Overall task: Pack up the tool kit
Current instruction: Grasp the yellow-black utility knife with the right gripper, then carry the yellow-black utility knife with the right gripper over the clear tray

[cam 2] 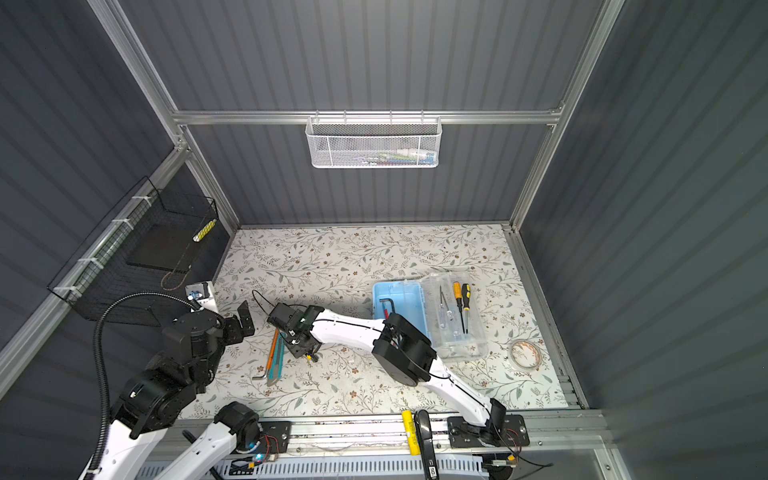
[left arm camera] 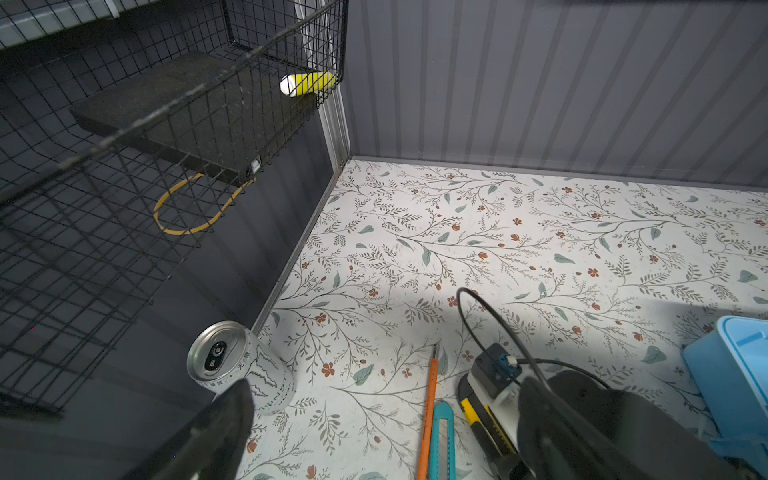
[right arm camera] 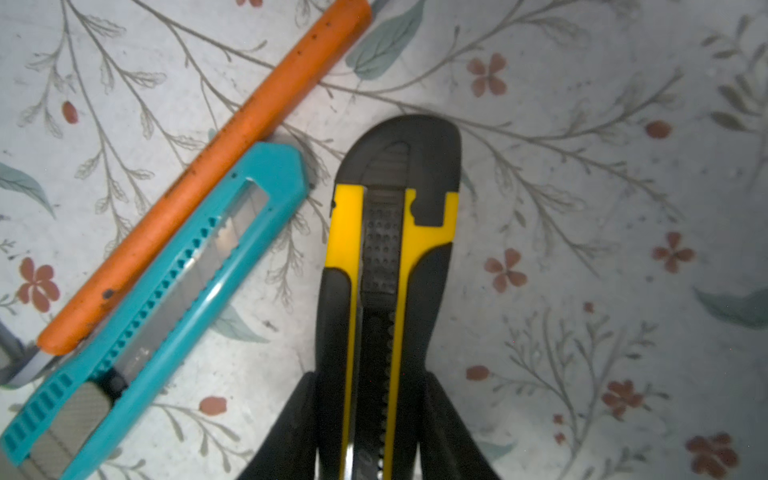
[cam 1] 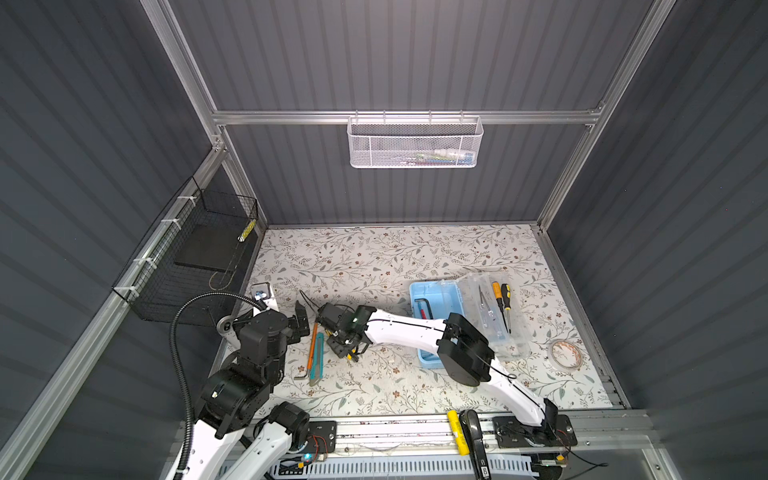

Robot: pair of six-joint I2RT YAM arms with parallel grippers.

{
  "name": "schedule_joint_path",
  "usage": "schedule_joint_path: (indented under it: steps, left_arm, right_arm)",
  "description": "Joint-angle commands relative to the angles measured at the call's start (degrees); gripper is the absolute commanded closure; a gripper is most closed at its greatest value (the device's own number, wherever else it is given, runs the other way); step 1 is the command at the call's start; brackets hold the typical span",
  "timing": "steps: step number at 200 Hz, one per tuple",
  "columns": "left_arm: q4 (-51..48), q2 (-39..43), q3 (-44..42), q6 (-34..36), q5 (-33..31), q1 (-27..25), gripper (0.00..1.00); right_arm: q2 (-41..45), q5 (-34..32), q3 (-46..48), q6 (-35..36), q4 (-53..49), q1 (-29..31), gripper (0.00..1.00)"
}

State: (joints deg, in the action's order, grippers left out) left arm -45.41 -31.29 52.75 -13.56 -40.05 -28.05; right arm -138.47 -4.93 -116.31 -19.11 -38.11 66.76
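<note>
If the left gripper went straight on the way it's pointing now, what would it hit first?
Probably the floral tabletop, between the can and the orange tool. The open left gripper angles down at bare surface there, but depth is unclear.

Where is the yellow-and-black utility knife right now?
Right wrist view: the knife lies in the right claw, beside the teal cutter; in a top view, left of the tool kit.

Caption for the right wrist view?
Right gripper pinches a yellow-black utility knife on floral tabletop, beside teal plastic cutter and orange rod.
</note>
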Motion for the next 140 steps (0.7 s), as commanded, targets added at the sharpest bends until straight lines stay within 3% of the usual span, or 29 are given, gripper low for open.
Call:
schedule_joint_path:
  steps: [1, 79, 140]
  left_arm:
    - [0.0, -0.2, -0.1, 0.2, 0.5, 0.2, 0.01]
    - [-0.4, -1.0, 0.0, 0.0, 0.7, 0.2, 0.01]
    - [-0.2, -3.2, 0.0, 0.0, 1.6, 0.2, 0.01]
  right_arm:
    - [7.1, -0.9, 3.3, -1.2, 2.4, -1.3, 0.78]
    - [30.3, -0.4, 26.9, -5.8, 9.5, -10.7, 0.8]
    - [48.6, -7.6, 44.1, -8.1, 7.2, -18.6, 0.8]
